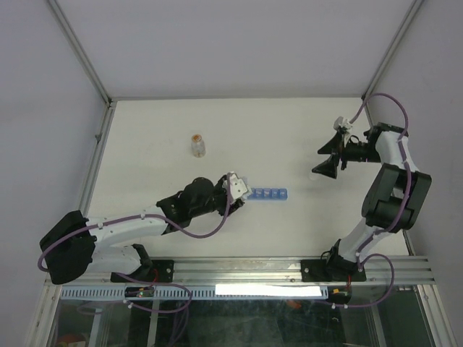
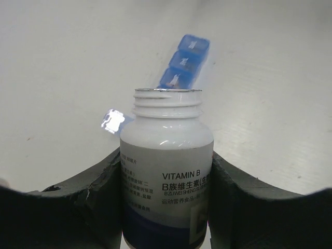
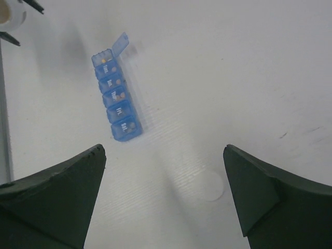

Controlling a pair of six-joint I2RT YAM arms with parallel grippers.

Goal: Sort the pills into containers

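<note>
- The containers [image 3: 116, 96], a blue strip, lie mid-worktop [image 1: 275, 130]. Only the end lid [image 3: 121, 43], nearest the left arm, stands open.
- Small brownish specks show through several compartments, likely pills already dropped; I cannot count them.
- The left gripper [image 1: 235, 189] is clamped round a white vitamin bottle [image 2: 166, 171], uncapped, its mouth just beside the open end compartment. Pouring looks like the step in hand.
- The right gripper [image 3: 164, 150] hangs well apart with jaws wide, holding nothing.
- A clear vial [image 1: 197, 145] stands further back, untouched, so sorting seems partly done.
</note>
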